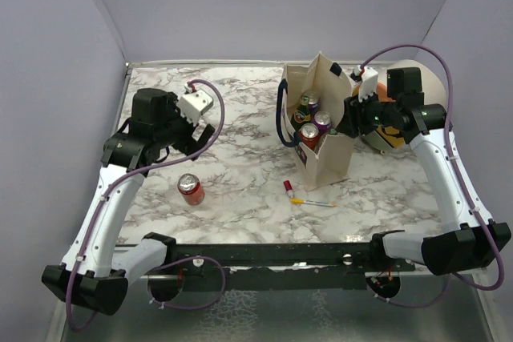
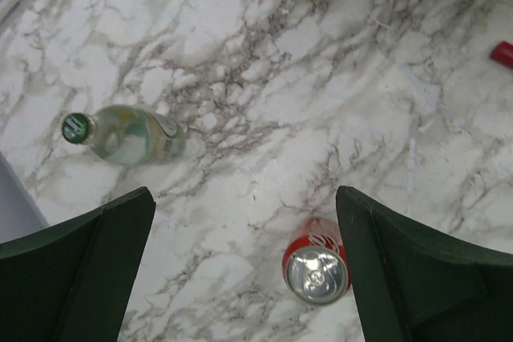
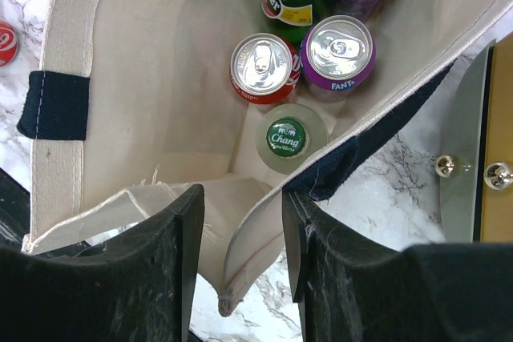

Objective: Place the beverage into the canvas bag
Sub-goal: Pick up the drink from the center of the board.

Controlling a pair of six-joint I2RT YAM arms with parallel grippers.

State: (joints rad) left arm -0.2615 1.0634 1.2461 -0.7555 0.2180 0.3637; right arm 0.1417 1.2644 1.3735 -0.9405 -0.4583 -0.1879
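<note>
A red soda can (image 1: 191, 189) stands upright on the marble table. In the left wrist view it (image 2: 317, 266) sits just inside the right finger (image 2: 417, 278). My left gripper (image 2: 244, 194) is open and empty above it; in the top view it (image 1: 193, 131) hovers up-left of the can. A clear glass bottle with a green cap (image 2: 128, 134) stands upright to the left. The beige canvas bag (image 1: 321, 130) stands upright and holds several cans and bottles (image 3: 341, 52). My right gripper (image 3: 242, 198) straddles the bag's corner rim (image 3: 256, 238), its jaws narrow with the canvas between them.
A cream-and-orange round container (image 1: 401, 106) stands behind the right arm, beside the bag. A yellow pen (image 1: 314, 202) and a small red-capped item (image 1: 288, 187) lie in front of the bag. Lilac walls close in the table on three sides.
</note>
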